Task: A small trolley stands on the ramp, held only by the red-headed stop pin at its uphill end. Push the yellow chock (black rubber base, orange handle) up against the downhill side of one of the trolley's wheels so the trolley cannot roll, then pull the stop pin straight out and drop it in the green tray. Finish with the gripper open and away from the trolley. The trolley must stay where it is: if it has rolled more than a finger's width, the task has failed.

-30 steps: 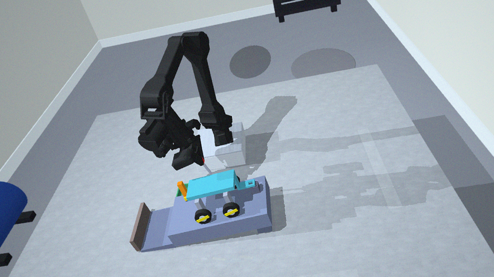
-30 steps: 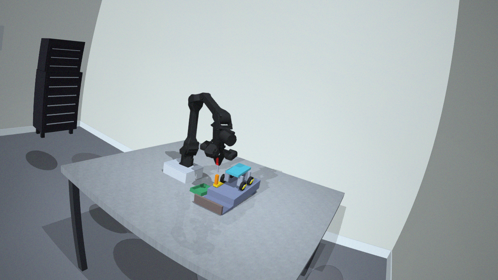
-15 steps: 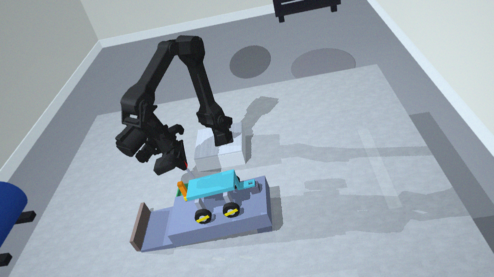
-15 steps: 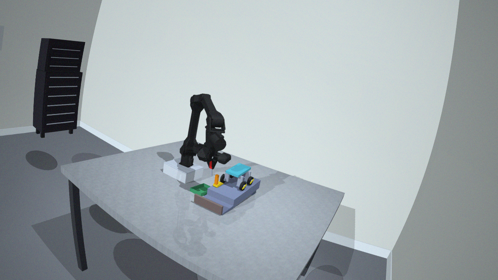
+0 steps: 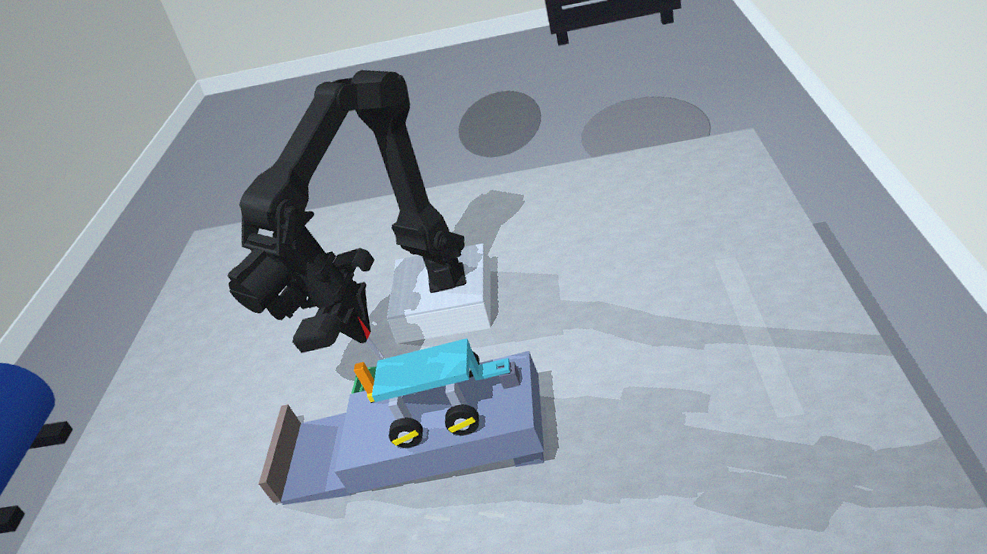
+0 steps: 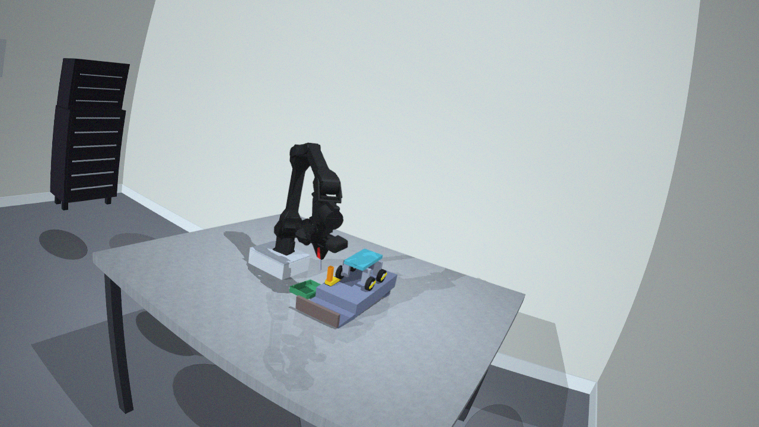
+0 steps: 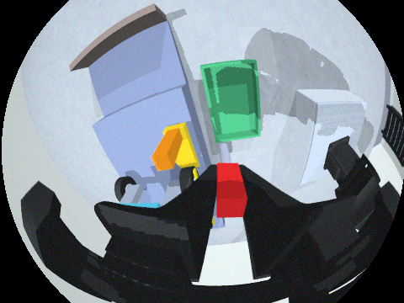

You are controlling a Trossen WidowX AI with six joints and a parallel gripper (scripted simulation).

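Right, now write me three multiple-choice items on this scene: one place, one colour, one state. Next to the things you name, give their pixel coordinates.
1. Where is the yellow chock (image 6: 332,281) (image 7: 188,151)?
A) in the tray
B) on the ramp
C) on the robot's base

2. What colour is the trolley's top?
A) cyan
B) red
C) white

3. How is the gripper (image 5: 365,334) (image 6: 319,257) (image 7: 227,170)?
A) open wide
B) shut on the chock
C) shut on the stop pin

1 B: it stands by a wheel on the lilac slope (image 5: 363,443) (image 6: 339,298) (image 7: 126,130).
2 A: the plate above the wheels is cyan.
3 C: the red head sits between its fingers.
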